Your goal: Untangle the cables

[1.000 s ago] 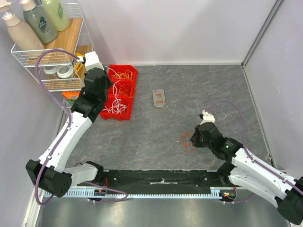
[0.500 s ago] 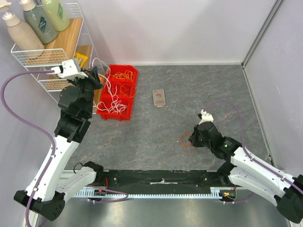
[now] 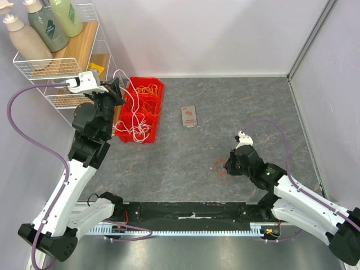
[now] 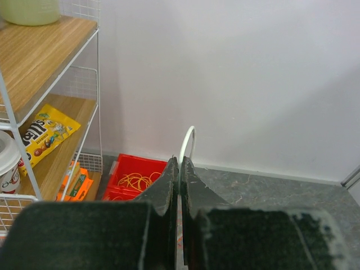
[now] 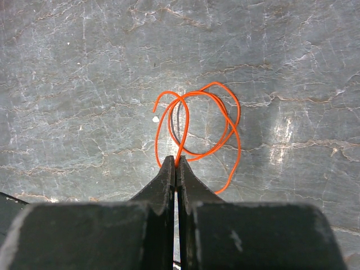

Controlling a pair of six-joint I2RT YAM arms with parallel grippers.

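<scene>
A red bin at the back left holds tangled cables: orange cables in the far compartment and white cables nearer. My left gripper hangs above the bin's left edge, shut on a white cable that trails down into the bin. In the left wrist view the left gripper pinches that white cable, which arcs up past the tips. My right gripper is low over the floor, shut on a loose orange cable. The right wrist view shows the right gripper clamped on a strand of the orange cable.
A wire shelf with bottles, white lidded cups and a yellow candy packet stands close to the left arm. A small pink-and-grey card lies mid-table. Walls close in at the back and the right.
The left arm swung left and up off the bin, lifting part of a white cable that still runs down into the tangle. The right gripper stayed on the orange cable, barely moving.
</scene>
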